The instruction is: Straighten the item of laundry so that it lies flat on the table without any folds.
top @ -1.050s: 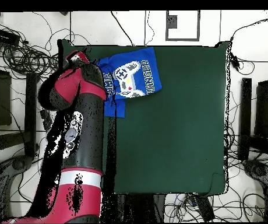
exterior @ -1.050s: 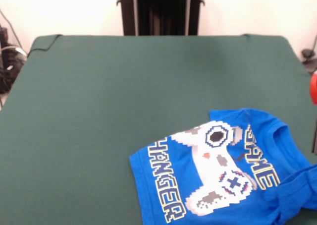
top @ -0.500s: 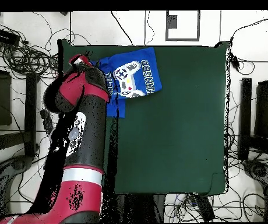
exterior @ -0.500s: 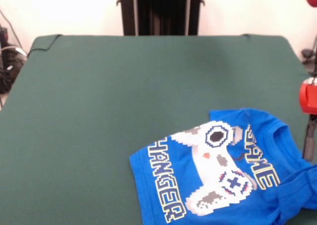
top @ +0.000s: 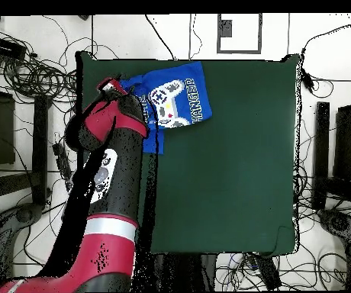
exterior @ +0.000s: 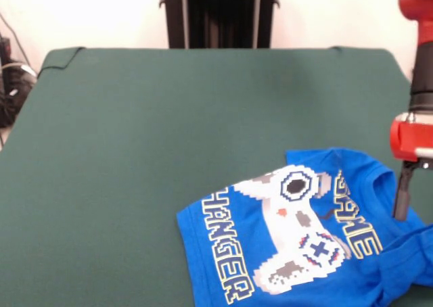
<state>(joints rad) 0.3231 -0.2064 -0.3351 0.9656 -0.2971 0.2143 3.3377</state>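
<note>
T-shirt point(exterior: 298, 236), the only one, lies rumpled at a table point(exterior: 135, 131) corner, one sleeve folded; broad bare cloth elsewhere. End effector point(exterior: 404, 199) hangs above its collar edge; the fingers are parted wide

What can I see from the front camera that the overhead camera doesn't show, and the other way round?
Only the front view shows up close the gripper reaching down at the shirt's collar side, and the readable lettering. Only the overhead view shows the whole red and black arm, the cables on the floor and all four table edges. Both show the blue T-shirt, partly bunched, on the green table.
</note>
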